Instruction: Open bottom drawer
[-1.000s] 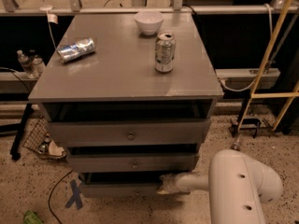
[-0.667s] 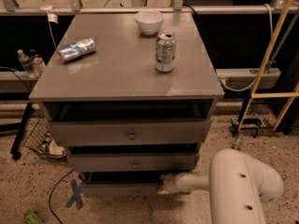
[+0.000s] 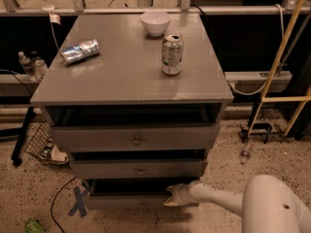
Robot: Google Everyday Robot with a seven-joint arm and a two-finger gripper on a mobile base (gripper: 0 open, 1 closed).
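The grey cabinet (image 3: 131, 81) has three drawers, each with a small round metal knob. The bottom drawer (image 3: 121, 201) is the lowest and looks narrowest; its knob (image 3: 143, 205) sits at the middle of its front. A dark gap shows above its front. My white arm reaches in from the lower right, and the gripper (image 3: 170, 196) is at the right part of the bottom drawer's upper edge, to the right of the knob.
On the cabinet top stand a white bowl (image 3: 155, 22), an upright can (image 3: 172, 53) and a crushed can (image 3: 79, 51) lying down. A wire basket (image 3: 43, 147) and blue tape cross (image 3: 77, 201) are on the floor at left. A yellow frame (image 3: 284, 57) stands at right.
The arm has moved and the bottom drawer has come out slightly; the gripper is still at the bottom drawer's right side.
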